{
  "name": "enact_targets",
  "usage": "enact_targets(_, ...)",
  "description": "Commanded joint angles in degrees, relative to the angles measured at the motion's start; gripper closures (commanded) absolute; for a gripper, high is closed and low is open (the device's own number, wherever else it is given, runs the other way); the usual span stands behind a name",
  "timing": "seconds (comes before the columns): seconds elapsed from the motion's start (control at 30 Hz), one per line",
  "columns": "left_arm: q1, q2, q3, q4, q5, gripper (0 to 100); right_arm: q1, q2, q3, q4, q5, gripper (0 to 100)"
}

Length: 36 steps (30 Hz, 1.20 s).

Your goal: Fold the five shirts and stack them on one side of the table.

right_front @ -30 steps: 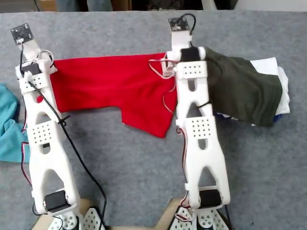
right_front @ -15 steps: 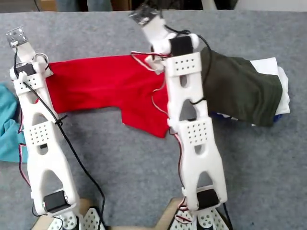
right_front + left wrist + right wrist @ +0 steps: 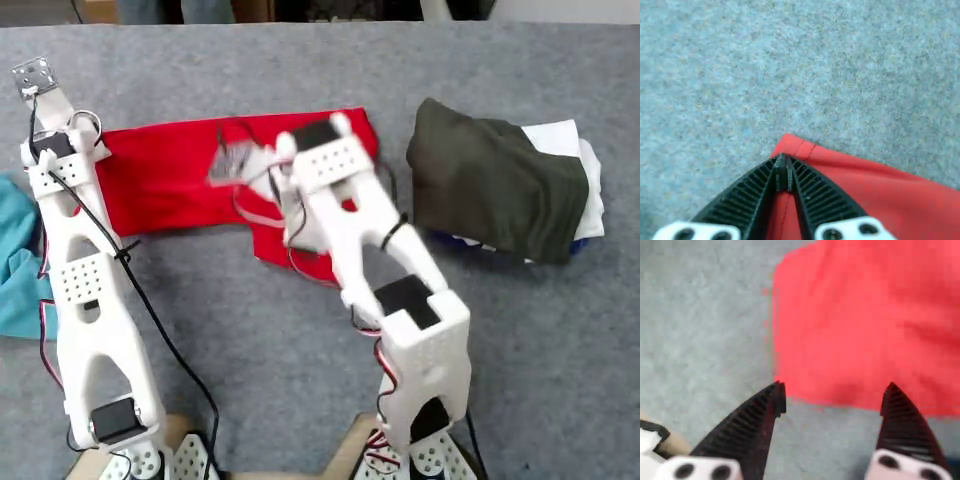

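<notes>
Grey felt-like covering runs across the whole table (image 3: pixel 560 330), and the work is laid out along its far half. At the left edge a teal shirt (image 3: pixel 15 265) lies bunched and unfolded, evidently waiting its turn. Next to it the left gripper (image 3: pixel 784 172) is pressed together on a corner of the red shirt (image 3: pixel 180 180), the hem nipped between its ribbed pads. I judge the corner is held there to anchor the cloth while the other side is worked. The red shirt lies spread across the middle of the table, one flap reaching toward the near side. Above it hangs the right gripper (image 3: pixel 832 392), jaws spread wide and holding nothing, with an edge of the red cloth beneath them. It appears placed to take a hold for a fold. On the right sits the pile: a dark green shirt (image 3: pixel 500 190), folded, on top of a white shirt (image 3: pixel 565 135), set aside as finished work.
</notes>
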Motion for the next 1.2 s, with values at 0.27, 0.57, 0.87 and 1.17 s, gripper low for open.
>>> enact_targets(0.27,-1.27,-4.66,-3.12,0.09,0.44,97,-1.85,7.16,15.6,-20.84,0.62,68.1)
enact_targets(0.57,-1.36,-4.66,-3.12,0.09,0.44,97,3.6,11.12,4.0,-19.16,0.53,95.9)
enact_targets(0.87,-1.36,-4.66,-3.12,0.09,0.44,97,4.13,11.74,-21.32,-2.37,-0.79,98.5)
enact_targets(1.17,-1.36,-4.66,-3.12,0.09,0.44,97,4.4,22.46,-49.36,3.6,2.55,98.5)
